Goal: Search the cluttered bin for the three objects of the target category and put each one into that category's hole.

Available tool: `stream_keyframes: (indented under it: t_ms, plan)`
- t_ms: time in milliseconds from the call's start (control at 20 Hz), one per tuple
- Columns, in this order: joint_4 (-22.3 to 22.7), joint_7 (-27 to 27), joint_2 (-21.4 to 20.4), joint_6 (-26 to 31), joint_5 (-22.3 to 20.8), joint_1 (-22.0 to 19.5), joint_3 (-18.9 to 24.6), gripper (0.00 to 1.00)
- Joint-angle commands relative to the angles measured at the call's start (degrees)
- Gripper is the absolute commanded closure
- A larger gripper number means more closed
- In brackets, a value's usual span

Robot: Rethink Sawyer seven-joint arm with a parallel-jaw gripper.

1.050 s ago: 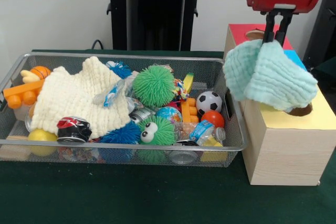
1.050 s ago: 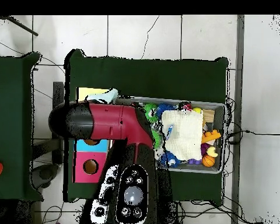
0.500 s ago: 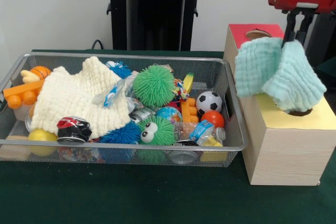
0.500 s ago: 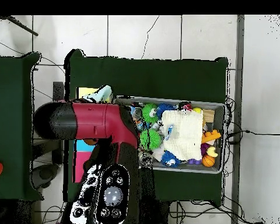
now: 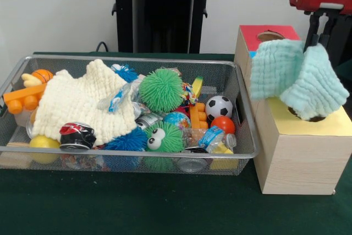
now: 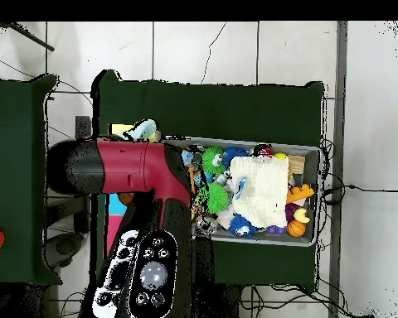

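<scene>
- 1 cloth, the mint green cloth (image 5: 297, 78), hangs from the gripper (image 5: 320, 30) over the wooden box (image 5: 300, 152), its lower folds draped at the hole in the yellow section (image 5: 335, 122); the overhead view shows only a pale corner of it past the red arm (image 6: 128, 166).
- The jaws are clamped on the cloth's top edge, so it has not been let go; this delivery looks to be in its last step, not finished.
- 1 more item of that kind, the cream cloth (image 5: 77, 103), lies spread over the left half of the wire bin (image 5: 137, 155), on top of the clutter.
- A 3rd cloth cannot be made out; it may be buried under the toys or already inside the box.
- The green spiky ball (image 5: 160, 90) and the soccer ball (image 5: 219, 107) are other categories, likely to stay put.
</scene>
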Motion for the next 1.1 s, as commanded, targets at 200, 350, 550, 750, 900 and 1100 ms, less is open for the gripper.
stream_keyframes:
  t_ms: [200, 350, 550, 750, 900, 1100]
  plan:
    - [0.13, 14.05, 3.34, 3.52, 1.5, -0.84, 0.7, 1.0]
    - [0.85, 13.84, 4.4, 0.6, 1.21, -1.16, 0.94, 1.0]
    - [1.27, 13.88, 6.25, -3.31, 0.73, -1.38, 1.0, 1.0]
    - [1.27, 13.74, 7.25, -5.03, 0.65, -1.47, 1.08, 1.0]
    - [1.24, 13.72, 8.16, -6.73, 0.72, -1.53, 1.15, 1.0]
    - [0.5, 14.78, 8.83, -6.5, 0.89, -0.48, -0.19, 1.0]
